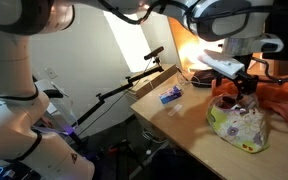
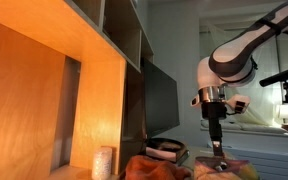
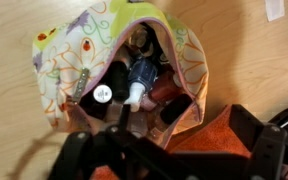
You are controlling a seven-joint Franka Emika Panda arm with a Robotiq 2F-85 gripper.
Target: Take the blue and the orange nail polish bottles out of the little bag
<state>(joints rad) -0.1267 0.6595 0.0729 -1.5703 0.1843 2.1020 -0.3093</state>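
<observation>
The little bag (image 3: 69, 60) lies open on the wooden table, and the wrist view looks straight into its mouth. Several small bottles are packed inside: a dark bluish one (image 3: 144, 71) with a pale cap, one with a white cap (image 3: 104, 93), and dark reddish ones (image 3: 170, 92). I cannot tell which is the orange nail polish. My gripper (image 3: 164, 140) hangs just above the bag's near edge, open, its dark fingers (image 3: 252, 128) spread wide and holding nothing. In an exterior view the gripper (image 1: 234, 92) sits right over the bag (image 1: 239, 125).
An orange-red cloth (image 3: 219, 120) lies beside the bag (image 1: 284, 100). A small blue-and-white object (image 1: 170, 95) rests on the table nearer its corner. The table edge (image 1: 169, 125) drops off in front. Shelving (image 2: 104, 60) stands beside the arm (image 2: 224, 75).
</observation>
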